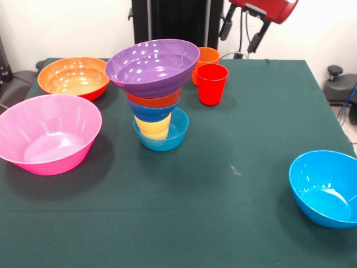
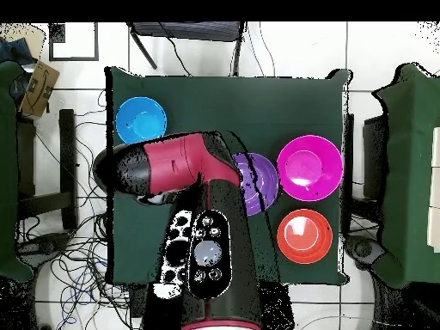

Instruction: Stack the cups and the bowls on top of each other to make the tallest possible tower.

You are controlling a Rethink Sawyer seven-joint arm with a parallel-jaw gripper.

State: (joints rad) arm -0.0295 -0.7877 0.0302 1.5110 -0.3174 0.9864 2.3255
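The tower stands left of the table's middle. A small blue bowl (image 1: 163, 138) holds an upright yellow cup (image 1: 153, 127). Above that sit another blue bowl (image 1: 150, 112), a small orange bowl (image 1: 153, 101) and a tilted purple bowl (image 1: 152, 67) on top. A red cup (image 1: 212, 84) stands upright just right of the tower, with an orange cup (image 1: 208, 55) behind it. The gripper (image 1: 244, 29) hangs at the top right, well above the table and clear of everything. In the overhead view the arm (image 2: 172, 168) hides part of the purple bowl (image 2: 259, 182) and the cups.
A large pink bowl (image 1: 47, 133) sits at the front left and a large orange bowl (image 1: 73, 77) behind it. A bright blue bowl (image 1: 326, 187) rests at the front right edge. Overhead, the pink bowl (image 2: 309, 166), orange bowl (image 2: 304, 236) and blue bowl (image 2: 140, 120) also show.
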